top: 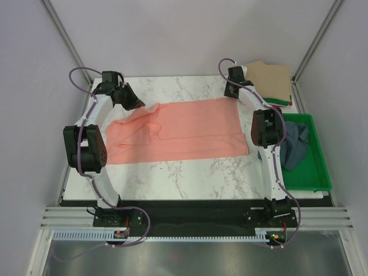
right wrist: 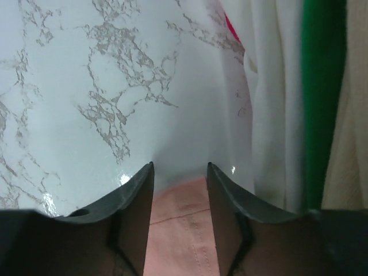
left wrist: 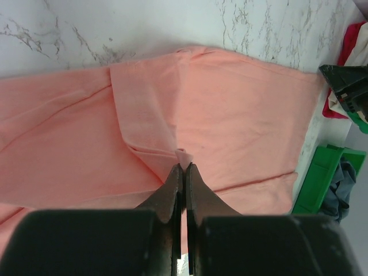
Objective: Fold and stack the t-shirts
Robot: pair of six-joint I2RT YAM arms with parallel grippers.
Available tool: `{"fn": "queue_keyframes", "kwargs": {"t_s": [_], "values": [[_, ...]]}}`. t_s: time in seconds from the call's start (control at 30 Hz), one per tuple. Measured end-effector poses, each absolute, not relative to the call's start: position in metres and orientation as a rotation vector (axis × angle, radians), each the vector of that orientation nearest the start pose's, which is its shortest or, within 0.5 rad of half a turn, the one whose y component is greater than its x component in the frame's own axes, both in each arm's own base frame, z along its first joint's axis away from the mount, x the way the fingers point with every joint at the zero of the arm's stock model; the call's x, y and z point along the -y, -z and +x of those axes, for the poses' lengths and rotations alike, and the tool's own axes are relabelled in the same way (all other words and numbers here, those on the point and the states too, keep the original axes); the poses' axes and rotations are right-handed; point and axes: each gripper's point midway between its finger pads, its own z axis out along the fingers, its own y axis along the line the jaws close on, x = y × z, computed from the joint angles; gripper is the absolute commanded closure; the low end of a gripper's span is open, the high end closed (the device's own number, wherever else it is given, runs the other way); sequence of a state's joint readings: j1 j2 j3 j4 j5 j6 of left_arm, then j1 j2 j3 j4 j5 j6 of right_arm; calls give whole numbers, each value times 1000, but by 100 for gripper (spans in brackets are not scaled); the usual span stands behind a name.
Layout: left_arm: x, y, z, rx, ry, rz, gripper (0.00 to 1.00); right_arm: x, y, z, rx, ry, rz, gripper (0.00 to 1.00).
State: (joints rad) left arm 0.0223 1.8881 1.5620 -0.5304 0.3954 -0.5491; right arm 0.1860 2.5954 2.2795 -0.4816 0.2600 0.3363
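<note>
The salmon-pink t-shirt (top: 184, 131) lies spread across the marble table, its left part rumpled and folded over. My left gripper (top: 137, 104) is shut on a pinch of its cloth (left wrist: 183, 157) at the far left edge. My right gripper (top: 232, 92) is open at the shirt's far right corner, and a hemmed pink corner (right wrist: 179, 221) shows between its fingers. A stack of folded shirts, tan on top (top: 270, 80) with green, white and red edges under it (right wrist: 276, 98), lies at the far right. A slate blue-grey shirt (top: 293, 145) is crumpled in the green tray.
The rigid green plastic tray (top: 313, 172) stands at the right edge of the table. Enclosure walls and metal posts surround the table. Bare marble (top: 190, 175) shows in front of the pink shirt.
</note>
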Motion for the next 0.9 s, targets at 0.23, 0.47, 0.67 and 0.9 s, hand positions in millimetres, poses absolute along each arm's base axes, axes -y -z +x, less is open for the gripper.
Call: {"fn": "queue_keyframes", "kwargs": {"t_s": [0.23,0.47,0.67,0.9], "values": [[72,-148,478,-2406,714,-529,98,-81,-27,631,-2286,52,330,77],[69,-148,479,-2404,712,-536,98,-78,-28,617,-2292,55,353,45],[69,-148,479,-2403,716,-535,98,-77,-27,607,-2307,77,343,41],[65,-148,479,-2399,713,-546,98,-79,-27,607,-2310,64,343,63]]}}
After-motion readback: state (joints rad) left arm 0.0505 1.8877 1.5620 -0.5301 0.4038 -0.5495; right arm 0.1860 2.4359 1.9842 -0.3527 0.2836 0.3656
